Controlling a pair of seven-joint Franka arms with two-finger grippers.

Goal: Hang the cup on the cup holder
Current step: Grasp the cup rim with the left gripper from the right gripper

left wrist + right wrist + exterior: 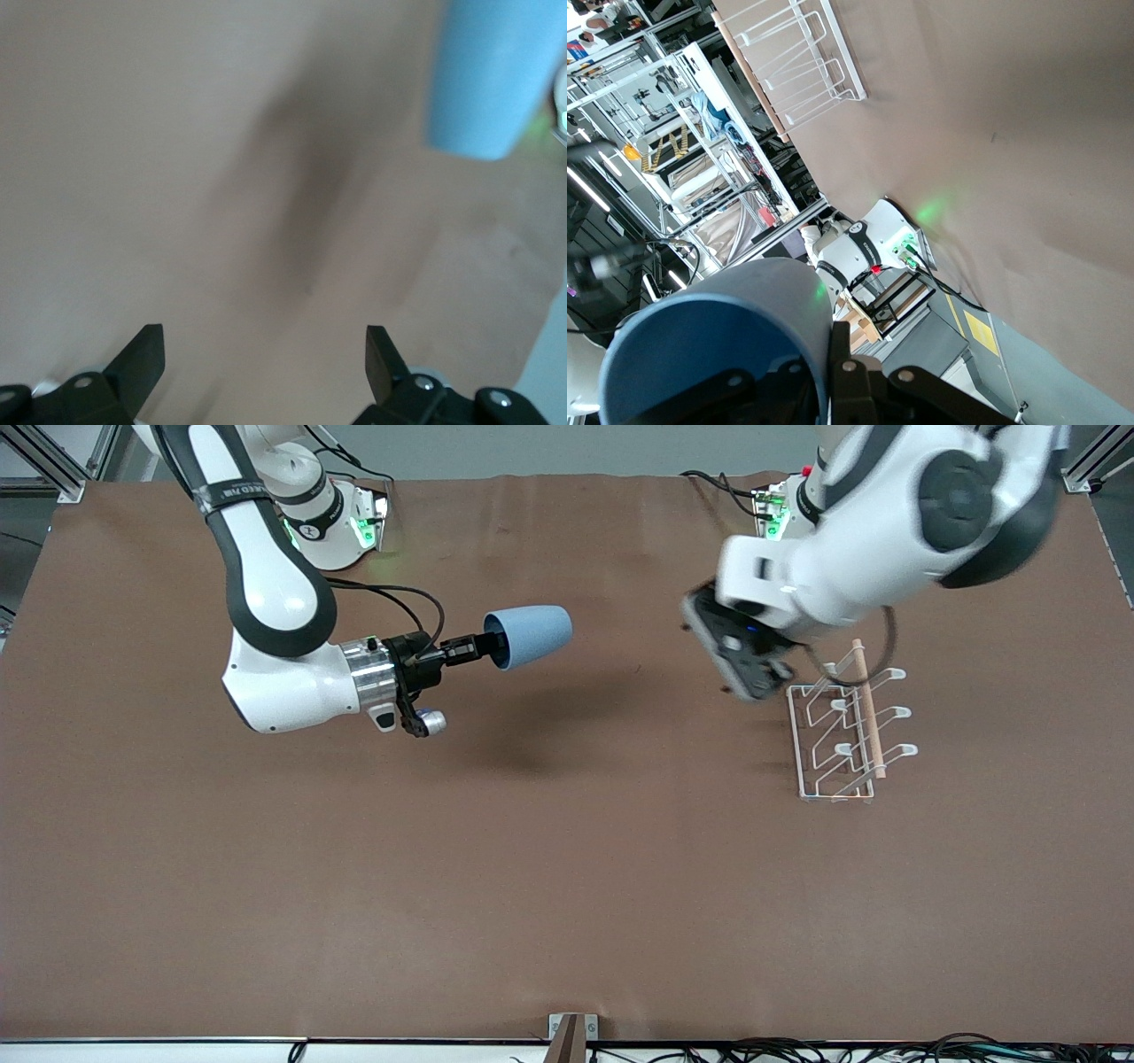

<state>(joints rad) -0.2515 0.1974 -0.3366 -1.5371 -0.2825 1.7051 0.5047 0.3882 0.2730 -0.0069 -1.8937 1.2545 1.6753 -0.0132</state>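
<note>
A: Where is the cup (530, 636)?

B: Held in the air on its side by the right claw (483, 646), over the bare brown tabletop (443, 886) toward the right arm's end. The claw is pinching the rim, one finger inside the mouth and one outside; the right wrist view shows the blue inside and the rim caught between the black fingers (842, 376). The closed bottom points toward the cup holder (846, 731).

A: The cup holder?

B: It stands on the tabletop toward the left arm's end, well apart from the cup. White wire frame, prongs angled upward, wooden rod (866, 708) along the top. All visible prongs are bare.

A: Left claw?

B: The left claw (731, 657) hangs over the tabletop just beside the cup holder, between it and the cup. Its fingers are spread wide with nothing between them; the left wrist view shows both tips (142, 359) apart over bare cloth, with the cup in a corner.

A: Anything in the way?

B: The left arm's wrist overlaps the holder's end nearest the bases in the front view. A dark cable (877, 664) loops over the rod there. A soft shadow (532, 735) lies on the cloth under the cup.
</note>
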